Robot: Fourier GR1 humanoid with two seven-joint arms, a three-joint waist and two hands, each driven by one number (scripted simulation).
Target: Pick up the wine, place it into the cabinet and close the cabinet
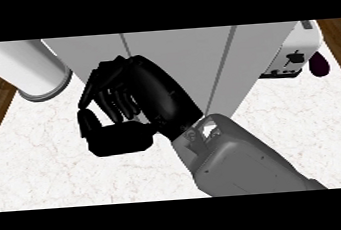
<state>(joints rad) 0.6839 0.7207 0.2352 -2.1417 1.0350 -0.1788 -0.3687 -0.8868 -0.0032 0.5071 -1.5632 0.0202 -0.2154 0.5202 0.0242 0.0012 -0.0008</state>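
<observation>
Cabinet front | right hand before it | fingers curled

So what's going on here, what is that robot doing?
The robot's right hand is raised in front of the left part of a pale grey cabinet standing on the marble counter. Whether it touches the cabinet is hard to tell. No wine bottle shows, so it may be hidden by the hand or already inside. A white cylinder stands left of the cabinet, and a toaster and a dark purple thing are to its right. The left hand is out of view.
</observation>
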